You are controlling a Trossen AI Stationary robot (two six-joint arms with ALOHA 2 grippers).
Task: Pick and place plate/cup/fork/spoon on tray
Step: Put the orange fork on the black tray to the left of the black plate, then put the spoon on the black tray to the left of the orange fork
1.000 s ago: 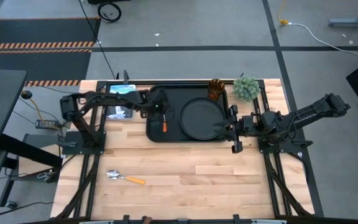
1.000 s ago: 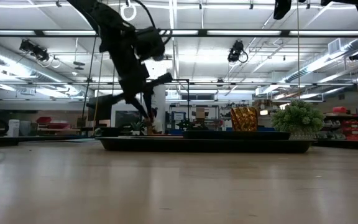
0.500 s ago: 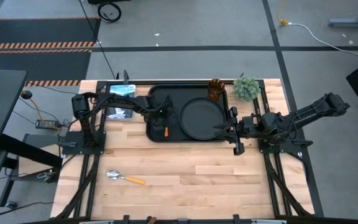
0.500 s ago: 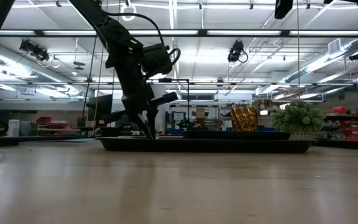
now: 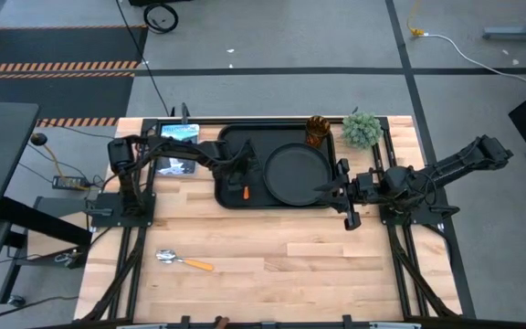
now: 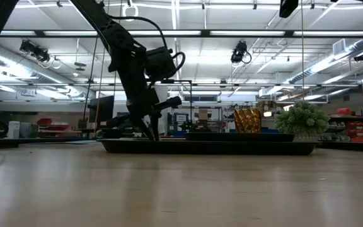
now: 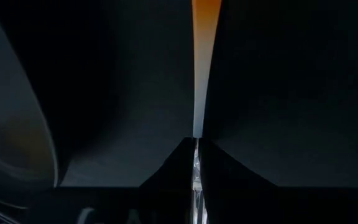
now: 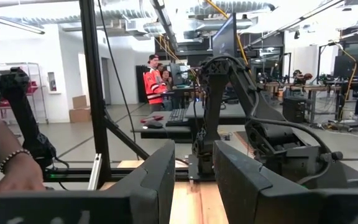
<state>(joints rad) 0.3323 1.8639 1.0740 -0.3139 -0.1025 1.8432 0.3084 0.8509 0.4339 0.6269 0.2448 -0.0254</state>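
The black tray lies at the table's far middle, with the round black plate in its right half and the amber cup at its far right corner. My left gripper is low over the tray's left half, shut on the fork, whose orange handle points to the near rim. The spoon lies on the bare table at the near left. My right gripper is open and empty at the tray's right edge, beside the plate. My left gripper pinches the fork's silver neck between its two shut fingers. The fingers slant down from the far left and lie along the fork. The orange handle sticks out past the fingertips, low over the tray floor; whether it rests there I cannot tell.
A green potted plant stands right of the cup, off the tray. A blue-white picture card lies left of the tray under my left arm. The near half of the table is bare wood except for the spoon. A person's hand shows at the table's near edge.
My left gripper has gone down and a little toward the table's near edge with the fork, from above the tray's left half to just over its floor. It has stayed shut on the fork.
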